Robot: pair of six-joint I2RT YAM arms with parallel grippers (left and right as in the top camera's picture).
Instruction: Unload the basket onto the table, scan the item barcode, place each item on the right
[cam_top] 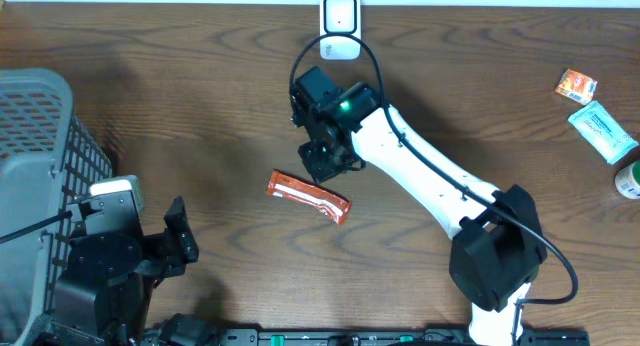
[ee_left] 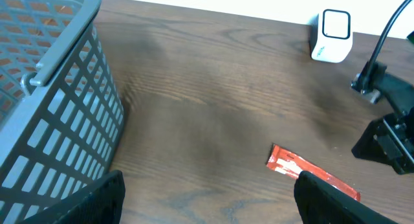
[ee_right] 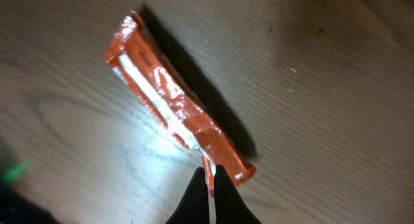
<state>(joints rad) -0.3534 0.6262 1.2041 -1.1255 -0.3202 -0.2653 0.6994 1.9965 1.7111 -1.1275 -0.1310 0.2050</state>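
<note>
The right arm (cam_top: 430,176) stretches diagonally from lower right to mid-frame, the right hand (ee_right: 208,182) pressed together at one end of the single orange-red foil wrapper (ee_right: 168,107) lying flat on the brown wooden counter (cam_top: 180,106), while the left hand (ee_left: 207,204) hangs spread at lower left.

A crinkled orange wrapper (ee_right: 174,114), seemingly glossy plastic film, is catching bright glare just ahead of the matt black right claw (ee_right: 208,182). Beneath the claw, the wooden table (ee_right: 336,88) is showing dark, matt grain. Well left of the claw, a grey plastic basket (cam_top: 40,116) is looking dull and smooth.
</note>
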